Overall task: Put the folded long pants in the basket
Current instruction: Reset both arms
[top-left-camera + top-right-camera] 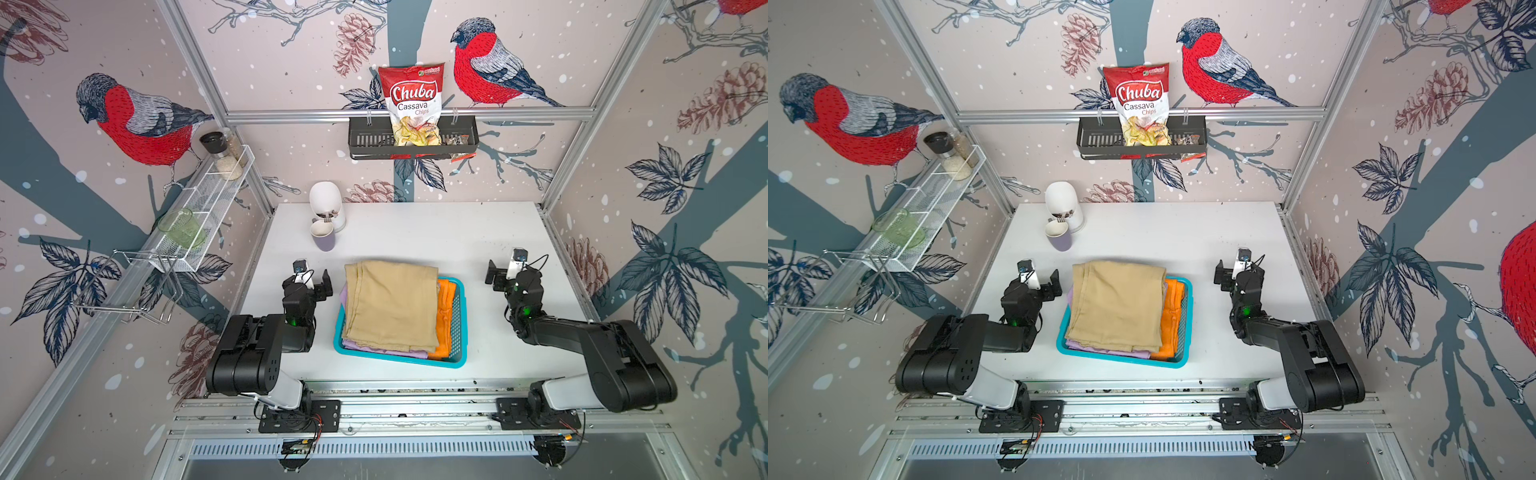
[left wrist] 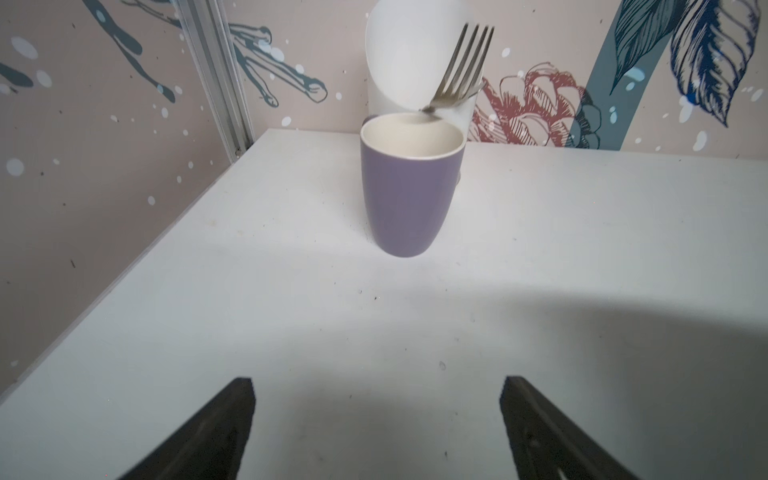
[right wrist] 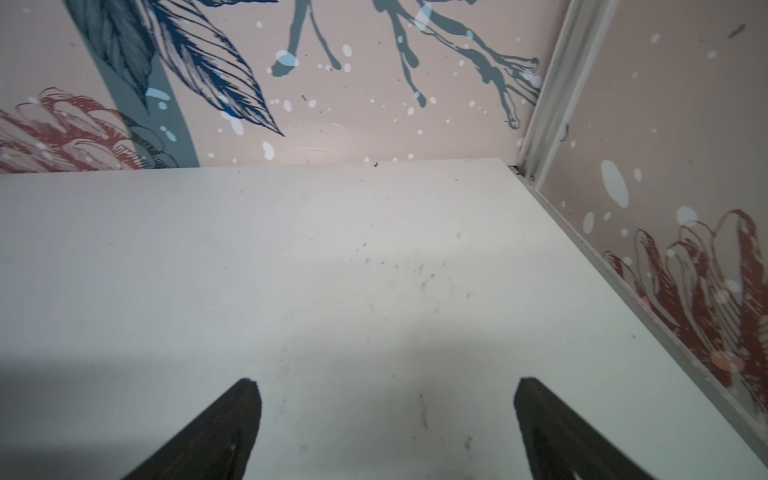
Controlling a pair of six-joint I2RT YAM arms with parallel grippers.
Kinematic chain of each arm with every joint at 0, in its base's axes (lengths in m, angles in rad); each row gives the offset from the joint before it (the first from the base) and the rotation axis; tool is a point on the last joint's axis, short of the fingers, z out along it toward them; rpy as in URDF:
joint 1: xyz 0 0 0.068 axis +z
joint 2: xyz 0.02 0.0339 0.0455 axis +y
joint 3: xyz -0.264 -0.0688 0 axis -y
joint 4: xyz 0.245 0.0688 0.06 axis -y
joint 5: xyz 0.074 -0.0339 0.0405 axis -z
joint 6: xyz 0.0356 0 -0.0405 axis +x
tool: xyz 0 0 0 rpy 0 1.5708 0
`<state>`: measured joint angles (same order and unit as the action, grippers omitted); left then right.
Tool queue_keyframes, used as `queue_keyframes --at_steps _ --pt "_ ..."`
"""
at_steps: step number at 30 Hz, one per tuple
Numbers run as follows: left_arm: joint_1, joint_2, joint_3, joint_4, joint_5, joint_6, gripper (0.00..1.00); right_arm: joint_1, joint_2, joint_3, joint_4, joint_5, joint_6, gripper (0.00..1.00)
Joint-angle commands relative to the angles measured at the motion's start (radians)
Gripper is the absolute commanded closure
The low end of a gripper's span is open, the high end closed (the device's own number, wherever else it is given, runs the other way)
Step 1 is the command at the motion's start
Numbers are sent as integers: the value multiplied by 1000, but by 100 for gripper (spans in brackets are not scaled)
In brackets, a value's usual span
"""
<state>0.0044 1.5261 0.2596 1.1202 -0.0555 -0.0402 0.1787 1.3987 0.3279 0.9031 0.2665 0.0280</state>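
The turquoise basket [image 1: 399, 360] [image 1: 1121, 360] stands on the white table between my two arms. Three folded long pants lie stacked in it. The khaki one [image 1: 392, 303] [image 1: 1117, 303] is on top and overhangs the far rim. The orange one [image 1: 444, 320] [image 1: 1170, 320] shows along the right side, and the lilac one [image 1: 374, 352] [image 1: 1100, 350] peeks out at the near left. My left gripper [image 1: 309, 279] [image 2: 378, 380] hangs open left of the basket, holding nothing. My right gripper [image 1: 508, 270] [image 3: 384, 382] hangs open to the right, also holding nothing. Both are apart from the basket.
A purple cup [image 1: 324, 240] [image 2: 409, 195] and a white holder [image 1: 326, 201] with a fork [image 2: 461, 66] stand at the table's back left. A black wall rack [image 1: 365, 143] holds a chips bag [image 1: 411, 99]. A white wire shelf [image 1: 208, 199] hangs on the left wall.
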Motion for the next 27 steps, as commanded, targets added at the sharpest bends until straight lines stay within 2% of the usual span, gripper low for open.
queue_keyframes --at_steps 1,5,8,10,12,13,15,17,19,27 --pt "-1 -3 1 70 6 18 4 -48 -43 -71 131 42 -10 0" --pt "-4 -1 2 72 4 20 4 -184 -54 -130 240 -142 63 0" --pt "-5 -5 3 65 0 20 4 -230 59 -192 441 -180 110 0" --pt "-7 -4 1 68 -5 21 4 -219 141 -206 588 -219 81 0" --pt "-13 -4 2 67 -14 25 4 -206 88 -131 345 -266 41 0" --pt "-19 -4 1 67 -23 27 4 -204 97 -113 327 -287 27 0" --pt "-27 -4 2 67 -35 32 4 -200 115 -124 378 -274 28 0" --pt "-25 -4 2 67 -35 32 4 -177 104 -103 315 -177 37 0" --pt "-24 -4 1 67 -34 33 4 -157 111 -108 340 -129 28 0" --pt "-23 -3 4 66 -32 31 4 -159 121 -108 352 -136 31 0"
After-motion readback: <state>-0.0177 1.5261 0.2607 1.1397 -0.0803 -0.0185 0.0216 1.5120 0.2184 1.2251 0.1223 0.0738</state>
